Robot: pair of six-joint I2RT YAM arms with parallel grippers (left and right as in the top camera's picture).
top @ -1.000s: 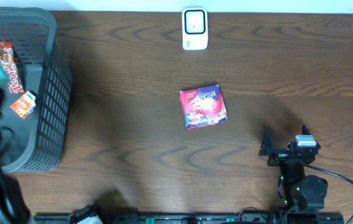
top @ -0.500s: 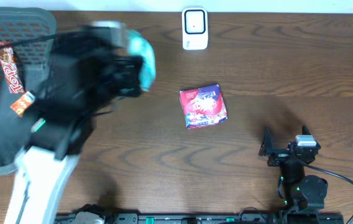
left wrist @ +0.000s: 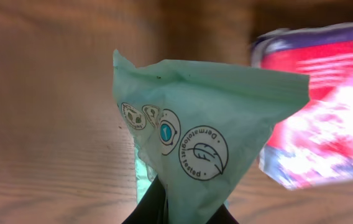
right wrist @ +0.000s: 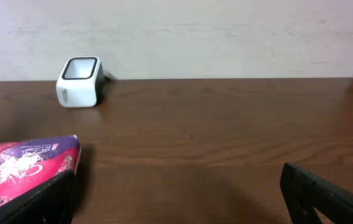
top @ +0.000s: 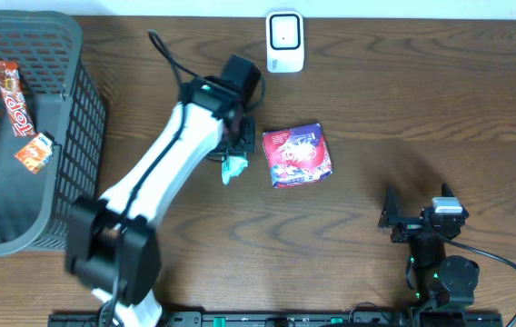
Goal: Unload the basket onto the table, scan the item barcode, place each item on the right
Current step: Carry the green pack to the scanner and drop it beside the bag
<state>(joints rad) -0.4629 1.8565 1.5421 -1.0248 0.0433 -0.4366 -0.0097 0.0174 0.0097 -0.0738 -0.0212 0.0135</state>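
Green packet (left wrist: 207,124): one; red pack (top: 298,155): one; scanner (top: 284,41): one.

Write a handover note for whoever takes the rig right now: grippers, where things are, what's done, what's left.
Left gripper: shut on the green packet, just left of the red packet mid-table.
Right gripper: open, empty, at the near right.
Scanner: far edge, middle, the red packet in front of it.
Basket: left side, holding a candy bar and an orange packet.
Done: green packet is gripped.
Left: present its barcode to the scanner; the barcode is not visible in any view.
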